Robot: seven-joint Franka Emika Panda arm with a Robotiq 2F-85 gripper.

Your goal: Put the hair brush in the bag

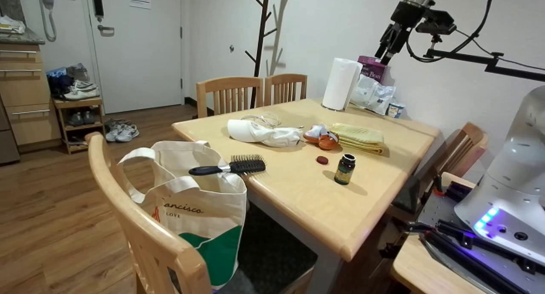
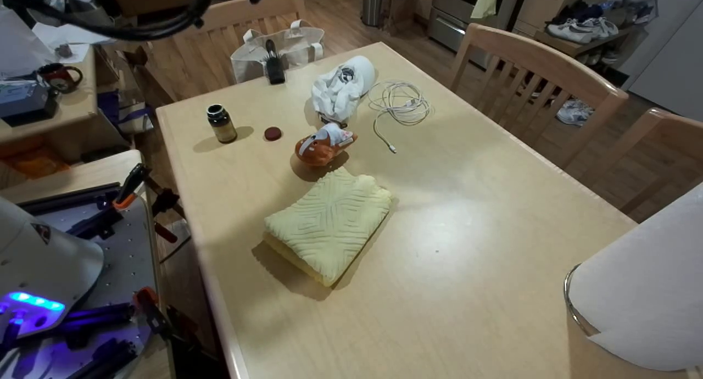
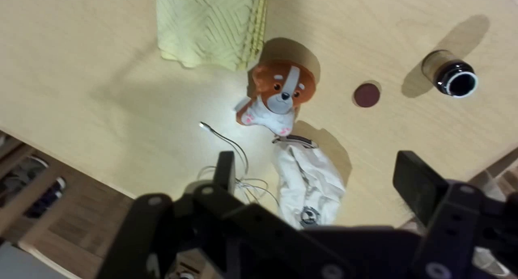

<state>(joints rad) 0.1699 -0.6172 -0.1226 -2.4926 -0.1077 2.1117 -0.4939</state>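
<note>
The gripper (image 1: 382, 57) hangs wide and empty above the table (image 1: 294, 189), while the hairbrush (image 1: 233, 167) lies bristles-up across its edge, handle (image 1: 206, 170) over the canvas tote bag (image 1: 204, 219), so an off-centre grasp or nudge could tip it outside the bag.

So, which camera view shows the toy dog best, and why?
The wrist view: it shows the toy dog from above, with eyes, nose and pink paw marks clear. Both exterior views show it smaller and at an angle, its face unclear.
</note>
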